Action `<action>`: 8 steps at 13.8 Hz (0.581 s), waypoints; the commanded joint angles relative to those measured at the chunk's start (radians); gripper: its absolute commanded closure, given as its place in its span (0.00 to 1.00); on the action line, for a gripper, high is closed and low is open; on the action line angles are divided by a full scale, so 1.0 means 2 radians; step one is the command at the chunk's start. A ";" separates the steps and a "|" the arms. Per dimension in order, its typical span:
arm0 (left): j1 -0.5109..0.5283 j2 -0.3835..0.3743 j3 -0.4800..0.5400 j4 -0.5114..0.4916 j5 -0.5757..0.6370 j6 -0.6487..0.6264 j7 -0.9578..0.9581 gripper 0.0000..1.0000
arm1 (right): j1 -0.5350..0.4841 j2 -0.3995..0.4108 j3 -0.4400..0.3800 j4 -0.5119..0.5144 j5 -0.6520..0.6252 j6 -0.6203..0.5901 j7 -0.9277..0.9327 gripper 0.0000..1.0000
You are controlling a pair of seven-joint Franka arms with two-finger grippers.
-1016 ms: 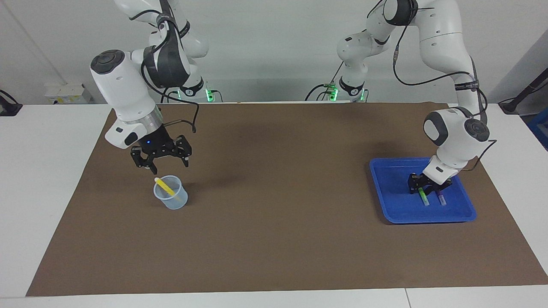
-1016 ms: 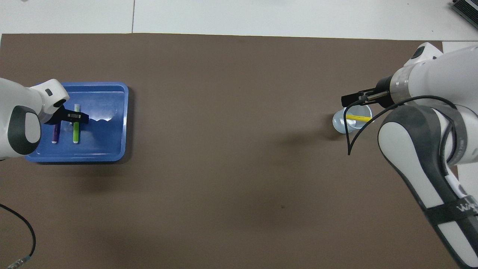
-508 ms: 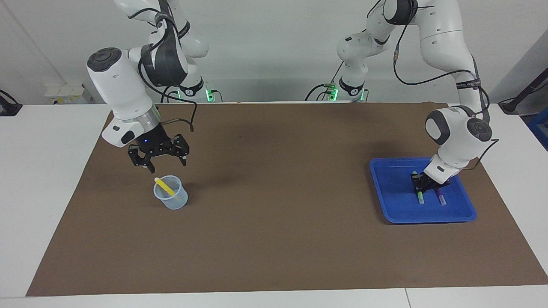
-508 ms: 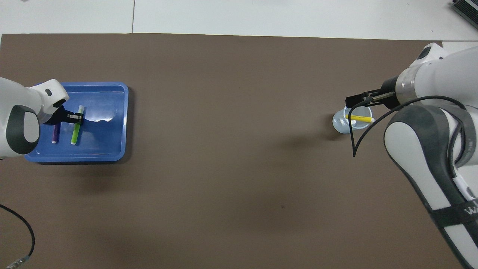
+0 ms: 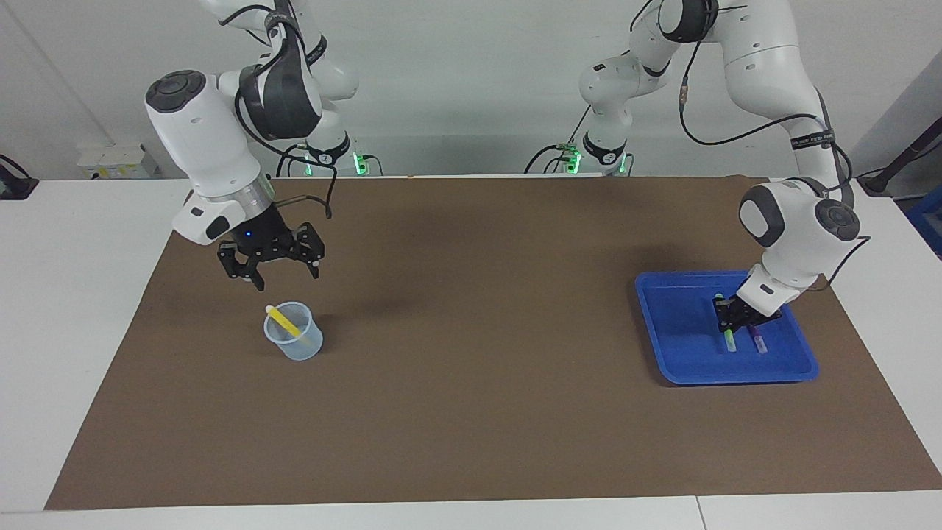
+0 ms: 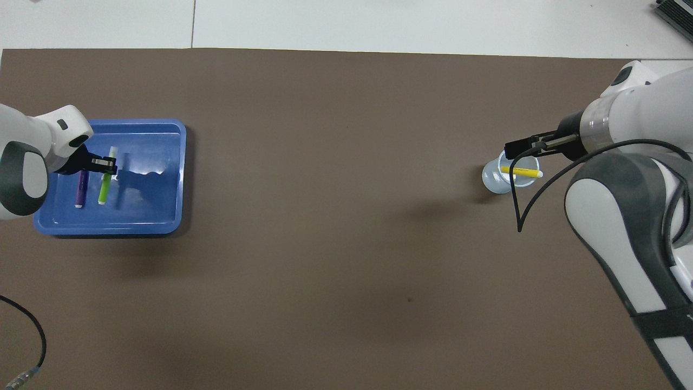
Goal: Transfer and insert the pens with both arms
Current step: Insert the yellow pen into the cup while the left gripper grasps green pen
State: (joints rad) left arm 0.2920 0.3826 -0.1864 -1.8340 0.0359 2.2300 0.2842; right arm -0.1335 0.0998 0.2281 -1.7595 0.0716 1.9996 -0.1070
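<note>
Hanging at the upper left of the facing view, the right gripper has its fingers spread wide and holds nothing; it is over the cup, clear of the rim. The yellow pen leans inside that cup, its pale end poking above the rim. Against a second ago, this gripper has risen and drawn up-frame, away from the cup, with its fingers no less spread.

The brown mat covers the tabletop across the middle of the frame.

At the right of the frame sits the blue tray. The left gripper is down inside it, its fingers pinched on the green pen, which is lifted whole, just off the tray floor. The purple pen lies flat on the tray floor just beside it, untouched. A second ago this gripper's fingers stood spread astride the green pen, which lay flat; since then they have closed on it and the whole pen has come up.
</note>
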 commanded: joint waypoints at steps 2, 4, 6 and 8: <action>-0.006 -0.013 0.000 0.004 -0.036 -0.032 -0.003 1.00 | 0.001 -0.005 0.006 0.015 0.002 -0.033 0.054 0.01; -0.010 -0.019 -0.001 0.008 -0.077 -0.059 -0.014 1.00 | 0.002 -0.004 0.019 0.021 0.015 -0.033 0.081 0.01; -0.037 -0.021 0.000 0.037 -0.084 -0.110 -0.064 1.00 | 0.002 -0.003 0.041 0.027 0.017 -0.033 0.123 0.01; -0.045 -0.019 0.000 0.059 -0.088 -0.148 -0.097 1.00 | 0.002 -0.002 0.065 0.034 0.018 -0.030 0.145 0.01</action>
State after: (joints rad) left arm 0.2339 0.3531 -0.2002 -1.7627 -0.1213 2.0170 0.1549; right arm -0.1217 0.0965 0.3164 -1.7129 0.0911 1.9543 0.1323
